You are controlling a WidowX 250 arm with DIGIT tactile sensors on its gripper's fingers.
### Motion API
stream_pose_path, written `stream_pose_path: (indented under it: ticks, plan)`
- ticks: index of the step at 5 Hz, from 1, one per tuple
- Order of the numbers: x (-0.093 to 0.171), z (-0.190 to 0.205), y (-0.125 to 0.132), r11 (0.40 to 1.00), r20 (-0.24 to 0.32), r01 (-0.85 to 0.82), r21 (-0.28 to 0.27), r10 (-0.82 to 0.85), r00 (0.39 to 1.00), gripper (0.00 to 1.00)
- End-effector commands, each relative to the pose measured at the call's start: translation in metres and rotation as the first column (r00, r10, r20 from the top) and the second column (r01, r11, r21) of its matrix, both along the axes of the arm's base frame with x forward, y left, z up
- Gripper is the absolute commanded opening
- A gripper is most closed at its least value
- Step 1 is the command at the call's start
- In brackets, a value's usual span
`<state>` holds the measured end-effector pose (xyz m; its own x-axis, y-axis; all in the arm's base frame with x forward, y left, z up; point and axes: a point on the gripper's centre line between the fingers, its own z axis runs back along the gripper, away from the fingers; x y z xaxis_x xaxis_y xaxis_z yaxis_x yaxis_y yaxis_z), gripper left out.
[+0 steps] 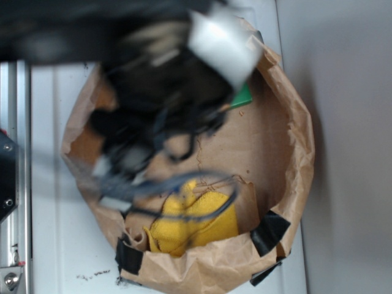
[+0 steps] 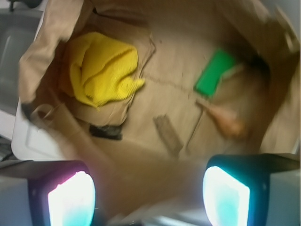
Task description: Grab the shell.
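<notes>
In your wrist view, the yellow cloth [image 2: 101,68] lies far left of the shell [image 2: 227,120] inside the brown paper bin [image 2: 42,42]. The wood piece [image 2: 168,135] sits just left of the shell. The green block [image 2: 214,73] is just above the shell. Your gripper [image 2: 148,197] is spread wide and holds nothing.

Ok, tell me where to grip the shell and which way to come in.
Grip the shell across its bulbous head, coming from above with the open gripper. It lies flat on the brown paper, thin point toward the green block, so the thicker end likely gives the fingers more hold than the taper.
</notes>
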<state>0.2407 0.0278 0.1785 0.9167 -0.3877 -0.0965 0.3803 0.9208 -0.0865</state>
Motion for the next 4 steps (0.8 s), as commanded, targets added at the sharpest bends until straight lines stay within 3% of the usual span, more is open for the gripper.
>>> stream_pose_path:
  ticks: [1,3,4]
  plan:
    - [0.034,0.057,-0.005,0.995,0.122,0.008,-0.099,0.004,0.993,1.0]
    - [0.034,0.057,-0.005,0.995,0.122,0.008,-0.099,0.004,0.993,1.0]
    - [0.037,0.007,0.002,0.996,0.166,0.074,-0.05,-0.065,0.984,1.0]
